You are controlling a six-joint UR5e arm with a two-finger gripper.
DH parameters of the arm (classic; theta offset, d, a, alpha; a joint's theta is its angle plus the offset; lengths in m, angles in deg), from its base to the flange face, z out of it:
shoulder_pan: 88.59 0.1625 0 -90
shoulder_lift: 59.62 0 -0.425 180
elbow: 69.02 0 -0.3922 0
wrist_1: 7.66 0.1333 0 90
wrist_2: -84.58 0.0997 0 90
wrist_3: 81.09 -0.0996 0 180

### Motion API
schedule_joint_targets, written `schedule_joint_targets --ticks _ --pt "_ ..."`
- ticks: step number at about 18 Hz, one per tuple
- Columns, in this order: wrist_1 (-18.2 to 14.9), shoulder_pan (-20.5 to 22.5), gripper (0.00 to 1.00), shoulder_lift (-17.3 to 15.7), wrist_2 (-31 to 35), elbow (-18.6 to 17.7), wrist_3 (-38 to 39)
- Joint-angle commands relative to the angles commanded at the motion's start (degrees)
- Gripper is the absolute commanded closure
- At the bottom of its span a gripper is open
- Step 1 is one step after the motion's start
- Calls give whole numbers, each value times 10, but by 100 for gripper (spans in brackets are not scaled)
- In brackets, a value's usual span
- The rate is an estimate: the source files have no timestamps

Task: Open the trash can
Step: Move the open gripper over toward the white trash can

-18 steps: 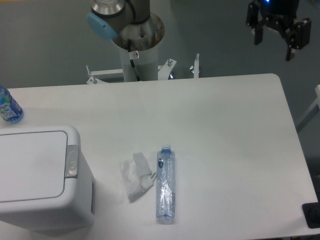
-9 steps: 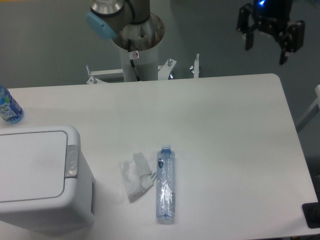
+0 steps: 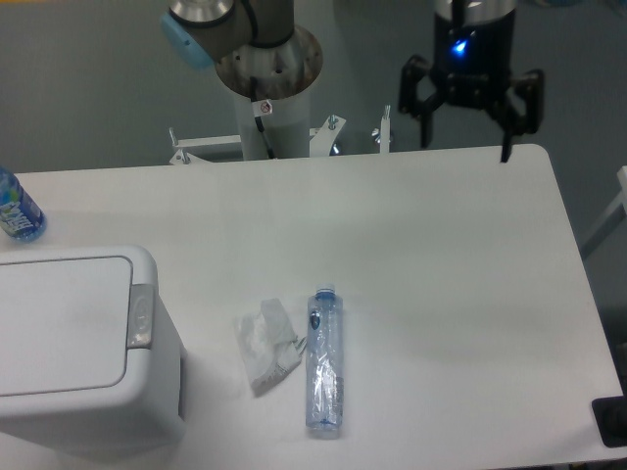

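The trash can (image 3: 83, 348) is a large white boxy bin at the front left of the table, with its flat lid down. A small grey button strip (image 3: 140, 315) sits on its right rim. My gripper (image 3: 466, 137) hangs open and empty above the table's back edge, right of centre, far from the bin. Its two black fingers (image 3: 425, 110) are spread wide apart.
A clear plastic bottle (image 3: 324, 360) lies on its side in the middle front of the table. A crumpled white wrapper (image 3: 265, 345) lies beside it on the left. A blue-labelled bottle (image 3: 17, 208) stands at the left edge. The arm's base column (image 3: 268, 93) is behind the table.
My gripper has moved left and down from the upper right corner toward the table's back edge, and has turned to face the camera squarely. Nothing on the table has moved.
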Motion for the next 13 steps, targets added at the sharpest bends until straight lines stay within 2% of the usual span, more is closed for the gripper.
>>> schedule_joint_targets --ticks 3,7,10,13 --pt "5 -39 0 16 0 4 111" --pt "70 -84 0 40 -41 4 243" --pt "97 -95 0 54 -89 2 345" --pt "118 -108 0 58 -119 1 389"
